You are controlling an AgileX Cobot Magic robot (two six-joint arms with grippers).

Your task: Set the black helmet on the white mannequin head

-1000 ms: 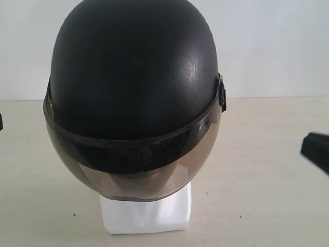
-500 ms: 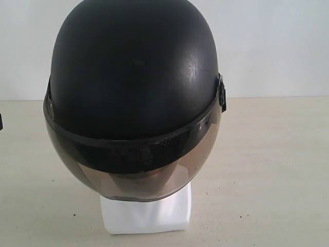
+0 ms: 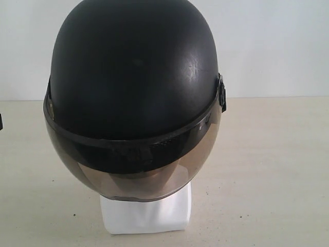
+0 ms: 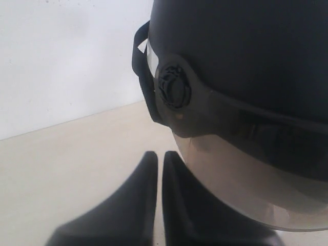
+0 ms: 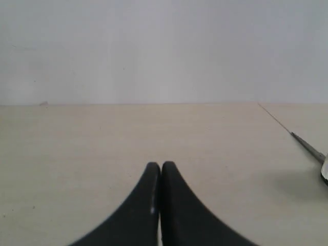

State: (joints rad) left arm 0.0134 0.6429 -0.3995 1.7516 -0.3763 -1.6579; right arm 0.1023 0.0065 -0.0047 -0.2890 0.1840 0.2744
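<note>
I see the beige worktop (image 3: 267, 170) carrying the white mannequin head (image 3: 146, 213), upright on its squarish base, well clear of the back edge.

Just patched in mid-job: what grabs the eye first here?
The black helmet fills the exterior view's centre, sitting on the white mannequin head, whose base shows under the tinted visor. The left gripper, shut, sits beside the helmet's side pivot; the right gripper, shut, points over the table.
</note>
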